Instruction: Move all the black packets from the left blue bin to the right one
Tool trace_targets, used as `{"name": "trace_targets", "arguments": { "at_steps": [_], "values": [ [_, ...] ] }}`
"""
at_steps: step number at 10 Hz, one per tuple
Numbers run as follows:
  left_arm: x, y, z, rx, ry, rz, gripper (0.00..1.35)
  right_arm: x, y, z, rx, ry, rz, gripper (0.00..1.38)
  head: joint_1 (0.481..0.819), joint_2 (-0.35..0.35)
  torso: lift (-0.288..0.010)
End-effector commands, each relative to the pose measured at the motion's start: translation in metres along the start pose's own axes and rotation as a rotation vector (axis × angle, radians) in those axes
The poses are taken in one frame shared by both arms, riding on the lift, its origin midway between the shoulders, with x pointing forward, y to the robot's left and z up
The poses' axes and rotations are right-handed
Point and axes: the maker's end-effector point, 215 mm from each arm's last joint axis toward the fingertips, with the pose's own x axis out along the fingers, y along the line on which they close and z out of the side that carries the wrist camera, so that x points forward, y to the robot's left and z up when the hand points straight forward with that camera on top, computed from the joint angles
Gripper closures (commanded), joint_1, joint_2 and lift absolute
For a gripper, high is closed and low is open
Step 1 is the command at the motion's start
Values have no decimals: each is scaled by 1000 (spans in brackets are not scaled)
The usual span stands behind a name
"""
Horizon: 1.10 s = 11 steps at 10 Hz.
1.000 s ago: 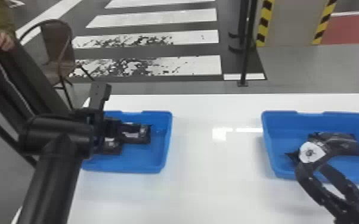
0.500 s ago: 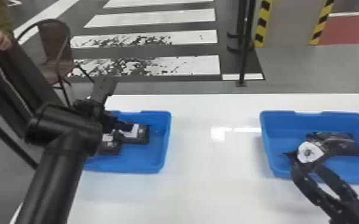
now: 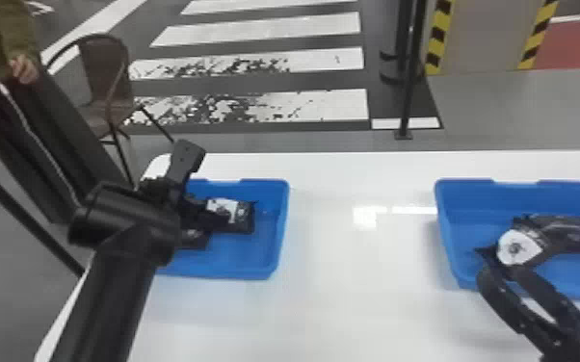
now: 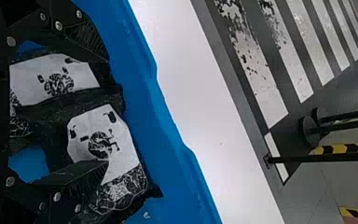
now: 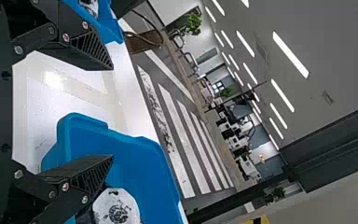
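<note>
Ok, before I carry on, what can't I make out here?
- Left blue bin, head view: left side hidden behind the left arm.
- Left packets, left wrist view: partly covered by the left end effector; no sure count.
- Right blue bin, head view: right side cut off by the edge.
- Right packets, head view: seams too small to count.

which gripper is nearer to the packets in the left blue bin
Left. The left gripper is open right over those packets; the right gripper is across the table, by the right blue bin.
</note>
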Motion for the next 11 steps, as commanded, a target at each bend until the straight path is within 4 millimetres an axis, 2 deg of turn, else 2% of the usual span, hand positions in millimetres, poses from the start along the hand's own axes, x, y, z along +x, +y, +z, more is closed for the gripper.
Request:
{"name": "trace_targets", "arguments": {
  "at_steps": [1, 3, 4, 5, 7, 9, 11],
  "values": [
    [14, -18, -11, -22, -7, -54, 274, 1, 1, -2, 7, 2, 3, 383, 695, 175, -140],
    [27, -41, -22, -80, -14, -125, 297, 2, 1, -5, 14, 8, 7, 383, 695, 163, -140],
    [29, -56, -18, -81, -21, -159, 536, 4, 2, -4, 14, 6, 11, 383, 695, 154, -140],
    [29, -60, -11, -63, -45, -165, 892, 4, 2, -5, 19, 6, 14, 384, 695, 143, -140],
    [28, -64, 1, -56, -84, -178, 1168, 2, 2, -6, 28, 7, 17, 384, 695, 125, -140],
    [11, -69, 12, -52, -120, -194, 1199, 1, 3, -7, 35, 9, 21, 386, 695, 113, -140],
    [-19, -69, 25, -64, -183, -199, 1199, 0, 4, -8, 41, 8, 25, 384, 695, 104, -140]
  ]
}}
